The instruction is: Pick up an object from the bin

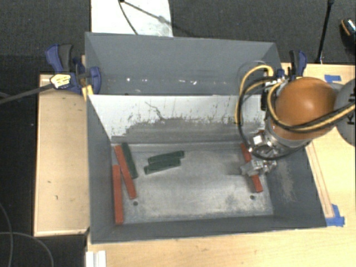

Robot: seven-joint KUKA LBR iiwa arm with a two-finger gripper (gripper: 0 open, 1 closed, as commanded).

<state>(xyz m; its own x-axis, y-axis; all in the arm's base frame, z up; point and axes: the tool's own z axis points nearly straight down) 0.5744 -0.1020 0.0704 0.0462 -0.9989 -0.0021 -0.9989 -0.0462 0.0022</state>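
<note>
Orange wrist cover (300, 102) rides above the pincer (256, 167), spread or pressed together I cannot tell, low over a red stick (256, 186) directly beneath it near the bin (183, 227) wall; likely risk: an off-centre nip lets the stick pivot and slip out.

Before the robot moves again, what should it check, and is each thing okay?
1. Gripper is above a thing: ok, it is over the red stick on the right of the bin floor.
2. Red stick lies alone: ok, nothing touches it.
3. Stick already held: cannot tell.
4. Room from the right wall: tight, hardly any floor lies between.
5. Other things out of the way: ok, the dark green pieces lie mid-floor and the left sticks lie by the left wall.
</note>
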